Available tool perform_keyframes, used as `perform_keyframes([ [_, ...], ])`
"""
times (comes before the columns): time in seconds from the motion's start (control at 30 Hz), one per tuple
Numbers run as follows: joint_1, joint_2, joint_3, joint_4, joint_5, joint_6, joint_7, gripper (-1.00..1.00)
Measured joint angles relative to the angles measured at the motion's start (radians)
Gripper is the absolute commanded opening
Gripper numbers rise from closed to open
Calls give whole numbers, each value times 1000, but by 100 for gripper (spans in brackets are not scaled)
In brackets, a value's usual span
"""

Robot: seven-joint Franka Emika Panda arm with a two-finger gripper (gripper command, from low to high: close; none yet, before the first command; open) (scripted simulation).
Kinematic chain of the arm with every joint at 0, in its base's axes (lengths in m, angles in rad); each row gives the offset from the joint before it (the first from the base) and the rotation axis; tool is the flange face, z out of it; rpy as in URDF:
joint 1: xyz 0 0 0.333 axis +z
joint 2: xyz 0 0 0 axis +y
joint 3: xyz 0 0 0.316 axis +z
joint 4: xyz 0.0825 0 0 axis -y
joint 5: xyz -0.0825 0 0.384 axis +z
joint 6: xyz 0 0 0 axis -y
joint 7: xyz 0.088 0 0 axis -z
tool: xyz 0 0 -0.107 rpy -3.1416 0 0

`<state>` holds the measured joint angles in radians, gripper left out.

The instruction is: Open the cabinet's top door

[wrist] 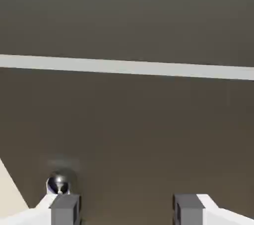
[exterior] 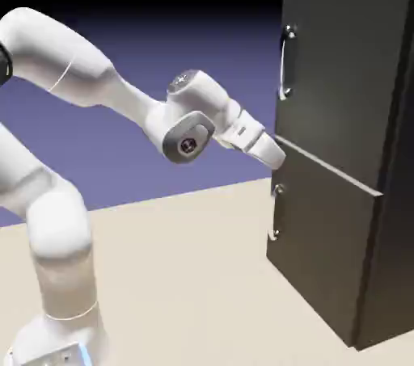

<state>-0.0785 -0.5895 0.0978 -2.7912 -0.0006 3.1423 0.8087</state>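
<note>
The dark grey cabinet [exterior: 348,146] stands at the right of the exterior view. Its top door [exterior: 340,57] carries a vertical silver bar handle [exterior: 285,62] near its left edge. My gripper [exterior: 280,154] is close against the cabinet front at the seam between the two doors, well below that handle. In the hand view the gripper [wrist: 126,213] is open, with nothing between its grey fingertips [wrist: 65,210]. Dark door surface fills that view, crossed by a light horizontal strip [wrist: 127,66]. A silver handle knob [wrist: 58,184] shows just above the left fingertip.
The lower door [exterior: 323,243] has a shorter silver handle [exterior: 277,212] below my gripper. The beige table [exterior: 194,275] stretches out in front of the cabinet, and a sliver of it [wrist: 10,191] shows in the hand view.
</note>
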Motion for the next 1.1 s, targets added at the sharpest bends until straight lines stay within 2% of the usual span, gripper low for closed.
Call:
perform_keyframes([
  [0.43, -436, -94, 471, 91, -3, 507, 326, 0],
  [0.5, -453, -98, 489, 94, -3, 527, 339, 0],
  [0.63, -597, 51, 622, 225, 42, 565, 286, 0],
  [0.67, -603, 56, 627, 230, 43, 566, 284, -100],
  [0.73, -603, 56, 627, 230, 43, 566, 284, -100],
  [1.1, -210, 172, 390, 248, 366, 606, -130, -100],
])
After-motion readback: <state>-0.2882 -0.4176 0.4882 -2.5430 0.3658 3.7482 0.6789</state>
